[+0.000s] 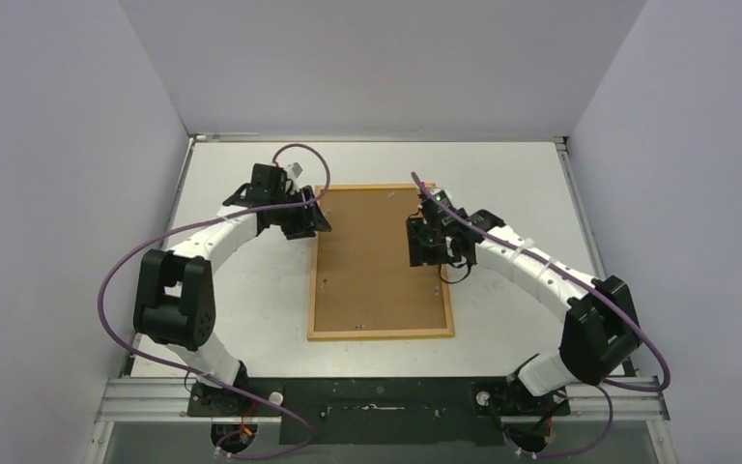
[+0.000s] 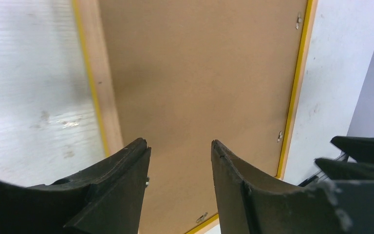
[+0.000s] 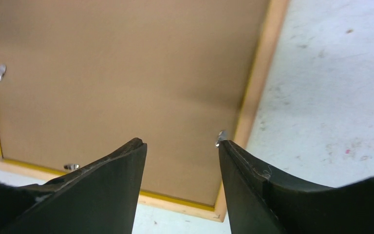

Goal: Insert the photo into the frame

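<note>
The frame [image 1: 381,334] lies face down in the middle of the table, its light wood back up, with a yellow inner lip. A brown backing board [image 1: 372,261] fills it. The photo is hidden. My left gripper [image 1: 314,217] hovers at the frame's far left edge; in the left wrist view it [image 2: 180,142] is open above the board [image 2: 199,73], beside the wooden rail [image 2: 104,97], and holds nothing. My right gripper [image 1: 423,249] is over the board's far right part, open [image 3: 181,141] and empty, with the right rail [image 3: 258,83] just beyond one fingertip.
Small metal tabs [image 3: 1,71] [image 2: 280,136] sit along the board's edges, one [image 3: 220,136] right at my right fingertip. White table [image 1: 251,309] surrounds the frame, enclosed by pale walls [image 1: 77,145] on three sides. Purple cables loop off both arms.
</note>
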Motion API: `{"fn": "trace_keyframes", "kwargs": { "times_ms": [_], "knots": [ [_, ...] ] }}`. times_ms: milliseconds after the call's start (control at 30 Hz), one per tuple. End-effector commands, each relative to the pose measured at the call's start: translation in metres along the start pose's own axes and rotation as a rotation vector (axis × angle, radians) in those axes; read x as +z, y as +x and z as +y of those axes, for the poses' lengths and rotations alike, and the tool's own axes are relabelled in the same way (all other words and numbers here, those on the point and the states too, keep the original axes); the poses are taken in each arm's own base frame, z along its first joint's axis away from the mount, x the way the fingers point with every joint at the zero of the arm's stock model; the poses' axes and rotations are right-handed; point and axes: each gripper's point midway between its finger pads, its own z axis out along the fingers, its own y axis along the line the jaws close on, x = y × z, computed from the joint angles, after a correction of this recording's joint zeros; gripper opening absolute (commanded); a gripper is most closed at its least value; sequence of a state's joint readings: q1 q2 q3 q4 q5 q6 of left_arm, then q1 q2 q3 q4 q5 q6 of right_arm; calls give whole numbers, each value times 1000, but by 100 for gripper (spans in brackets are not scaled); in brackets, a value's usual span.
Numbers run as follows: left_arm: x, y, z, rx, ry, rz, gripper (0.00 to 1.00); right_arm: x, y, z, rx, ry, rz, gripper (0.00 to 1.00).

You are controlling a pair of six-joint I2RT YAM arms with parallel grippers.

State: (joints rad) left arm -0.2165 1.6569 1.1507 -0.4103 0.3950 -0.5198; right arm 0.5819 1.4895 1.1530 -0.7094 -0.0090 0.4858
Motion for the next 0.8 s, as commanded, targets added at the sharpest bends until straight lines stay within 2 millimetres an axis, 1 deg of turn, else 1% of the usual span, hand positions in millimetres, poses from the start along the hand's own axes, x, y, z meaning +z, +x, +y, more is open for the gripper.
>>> {"fn": "trace_keyframes", "kwargs": {
  "times_ms": [0, 100, 167, 267, 367, 500, 633, 767],
  "knots": [
    [6, 0, -23, 48, 71, -50, 48, -1, 14, 6, -27, 19, -37, 58],
    [16, 11, -19, 37, 67, -34, 48, 12, 31, 8, -27, 14, 14, 58],
    [20, 17, -14, 26, 62, -27, 49, 18, 38, 11, -55, 7, 28, 57],
    [24, 22, -8, 24, 52, -16, 49, 25, 41, 17, -71, -4, 21, 57],
    [30, 29, 1, 13, 31, 10, 48, 32, 41, 23, -80, -16, 22, 54],
    [34, 38, 11, -5, 11, 38, 49, 41, 42, 19, -83, 21, 29, 50],
    [34, 41, 16, -15, 1, 43, 48, 49, 49, 17, -95, 31, 64, 46],
    [35, 41, 22, -23, -14, 42, 48, 53, 53, 12, -97, 54, 89, 46]
  ]
}}
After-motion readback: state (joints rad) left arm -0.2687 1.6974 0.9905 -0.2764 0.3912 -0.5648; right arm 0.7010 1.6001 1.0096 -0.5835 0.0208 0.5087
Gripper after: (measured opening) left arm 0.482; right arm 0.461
